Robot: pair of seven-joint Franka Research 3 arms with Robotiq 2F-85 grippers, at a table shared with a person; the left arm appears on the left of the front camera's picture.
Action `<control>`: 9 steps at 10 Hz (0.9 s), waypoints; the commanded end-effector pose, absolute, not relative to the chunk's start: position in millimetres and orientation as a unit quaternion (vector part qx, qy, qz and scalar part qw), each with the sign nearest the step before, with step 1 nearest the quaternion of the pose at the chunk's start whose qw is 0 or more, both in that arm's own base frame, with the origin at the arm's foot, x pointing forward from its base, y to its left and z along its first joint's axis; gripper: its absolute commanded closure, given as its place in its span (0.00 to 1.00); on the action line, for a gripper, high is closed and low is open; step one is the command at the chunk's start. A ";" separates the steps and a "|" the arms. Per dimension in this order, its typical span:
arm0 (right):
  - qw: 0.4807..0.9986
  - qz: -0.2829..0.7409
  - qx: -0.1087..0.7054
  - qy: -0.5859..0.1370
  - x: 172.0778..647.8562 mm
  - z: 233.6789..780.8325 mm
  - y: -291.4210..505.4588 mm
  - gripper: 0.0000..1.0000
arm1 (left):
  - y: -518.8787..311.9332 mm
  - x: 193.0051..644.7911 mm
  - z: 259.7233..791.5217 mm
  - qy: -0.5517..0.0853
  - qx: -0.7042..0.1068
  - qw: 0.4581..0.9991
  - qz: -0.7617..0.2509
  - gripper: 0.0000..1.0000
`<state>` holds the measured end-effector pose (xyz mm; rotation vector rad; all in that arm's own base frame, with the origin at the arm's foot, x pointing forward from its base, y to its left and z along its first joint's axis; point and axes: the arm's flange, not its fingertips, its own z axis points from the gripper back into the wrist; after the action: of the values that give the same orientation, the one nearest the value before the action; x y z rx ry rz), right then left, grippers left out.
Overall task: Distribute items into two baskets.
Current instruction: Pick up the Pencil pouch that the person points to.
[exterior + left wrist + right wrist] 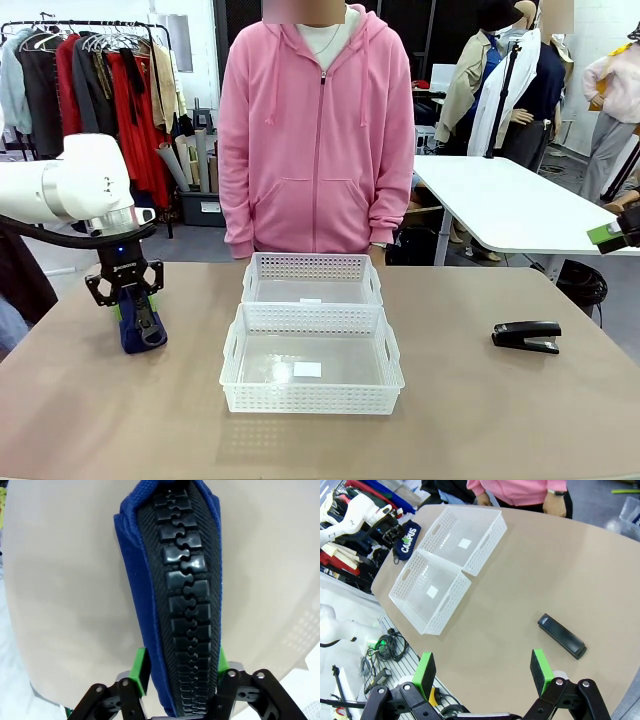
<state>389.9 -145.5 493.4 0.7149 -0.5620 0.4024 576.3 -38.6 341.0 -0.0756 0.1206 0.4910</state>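
My left gripper (181,666) has the navy pouch (143,330) clamped between its green pads (141,669), which press against both flanks on either side of the chunky zip. The pouch stands on edge on the table, well to the left of the larger basket (310,398). I judge the step in hand to be securing this grasp and carrying the pouch over. To do it well I want a firm squeeze on the soft fabric before lifting. Then I want a straight rise high enough to clear the basket's left rim, since the pouch may sag or swing. I'd lower it inside rather than drop it. My right gripper (482,672) is spread wide and empty, hovering well to the right of the basket, with the black stapler (561,636) lying on the table beyond its fingers.
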 end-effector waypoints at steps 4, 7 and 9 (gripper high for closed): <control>0.876 0.195 0.348 -0.273 390.4 494.6 -145.1 0.00 | -34.0 576.4 341.2 0.059 -0.040 0.967 0.244 1.00; 0.876 0.195 0.348 -0.273 390.4 494.6 -145.1 0.00 | -33.9 577.2 341.1 0.062 -0.041 0.967 0.243 1.00; 0.876 0.195 0.348 -0.273 390.4 494.6 -145.1 0.00 | -37.9 576.4 341.1 0.059 -0.037 0.967 0.243 1.00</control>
<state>389.9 -145.5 493.4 0.7149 -0.5620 0.4023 576.4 -38.1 341.1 -0.0753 0.1203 0.4919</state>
